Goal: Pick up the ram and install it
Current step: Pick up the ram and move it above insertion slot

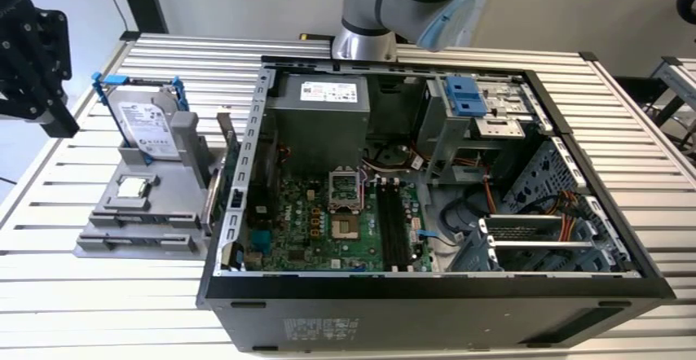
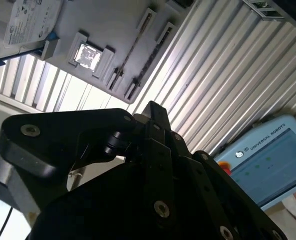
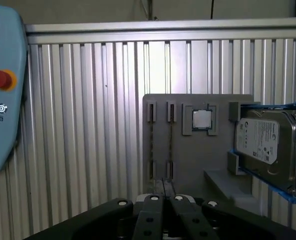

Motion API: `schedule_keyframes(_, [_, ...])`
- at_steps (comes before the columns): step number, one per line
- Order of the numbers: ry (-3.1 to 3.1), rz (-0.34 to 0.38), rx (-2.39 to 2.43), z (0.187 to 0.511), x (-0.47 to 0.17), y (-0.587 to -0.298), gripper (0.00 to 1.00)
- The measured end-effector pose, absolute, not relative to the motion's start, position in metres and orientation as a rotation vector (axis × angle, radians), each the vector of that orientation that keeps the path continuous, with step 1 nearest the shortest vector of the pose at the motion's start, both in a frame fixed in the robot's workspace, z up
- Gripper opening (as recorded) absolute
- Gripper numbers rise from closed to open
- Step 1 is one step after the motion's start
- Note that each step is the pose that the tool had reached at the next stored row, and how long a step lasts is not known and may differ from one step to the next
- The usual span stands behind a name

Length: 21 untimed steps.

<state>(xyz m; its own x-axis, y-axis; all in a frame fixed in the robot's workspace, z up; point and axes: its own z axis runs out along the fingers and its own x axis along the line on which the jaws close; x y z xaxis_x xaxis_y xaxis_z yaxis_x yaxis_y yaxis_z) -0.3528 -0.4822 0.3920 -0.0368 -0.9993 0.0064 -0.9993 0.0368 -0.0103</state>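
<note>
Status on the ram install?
Nothing done yet: the ram sits in the grey holder, and the motherboard's black slots look empty. In hand: the gripper is near the holder, not touching the ram. Left: pick-up and install.

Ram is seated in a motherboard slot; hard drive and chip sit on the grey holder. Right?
No. The first wrist view shows the ram standing edge-on in the grey holder, not in a motherboard slot. The hard drive and chip do sit on the holder.
</note>
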Motion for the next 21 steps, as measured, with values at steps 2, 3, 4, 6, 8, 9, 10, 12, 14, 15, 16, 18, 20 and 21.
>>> schedule_keyframes(2, [2.26,-0.019,-2.178,0.392,-0.3529,-0.4822,0.0])
schedule_keyframes(3, [2.26,-0.019,-2.178,0.392,-0.3529,-0.4822,0.0])
schedule_keyframes(4, [2.26,-0.019,-2.178,0.392,-0.3529,-0.4822,0.0])
schedule_keyframes(6, [2.26,-0.018,-2.178,0.392,-0.3529,-0.4822,1.0])
schedule_keyframes(8, [2.26,-0.018,-2.178,0.392,-0.3529,-0.4822,1.0])
schedule_keyframes(9, [2.26,-0.018,-2.178,0.392,-0.3529,-0.4822,1.0])
schedule_keyframes(10, [2.26,-0.018,-2.178,0.392,-0.3529,-0.4822,1.0])
schedule_keyframes(12, [2.26,-0.018,-2.178,0.392,-0.3528,-0.4822,1.0])
schedule_keyframes(14, [2.26,-0.018,-2.178,0.392,-0.3529,-0.4822,1.0])
schedule_keyframes(15, [2.26,-0.018,-2.178,0.392,-0.3529,-0.4822,1.0])
schedule_keyframes(16, [2.26,-0.018,-2.178,0.392,-0.3529,-0.4822,1.0])
schedule_keyframes(18, [2.26,-0.018,-2.178,0.392,-0.3528,-0.4822,1.0])
schedule_keyframes(20, [2.26,-0.018,-2.178,0.392,-0.3528,-0.4822,1.0])
schedule_keyframes(21, [2.26,-0.018,-2.178,0.392,-0.3529,-0.4822,1.0])
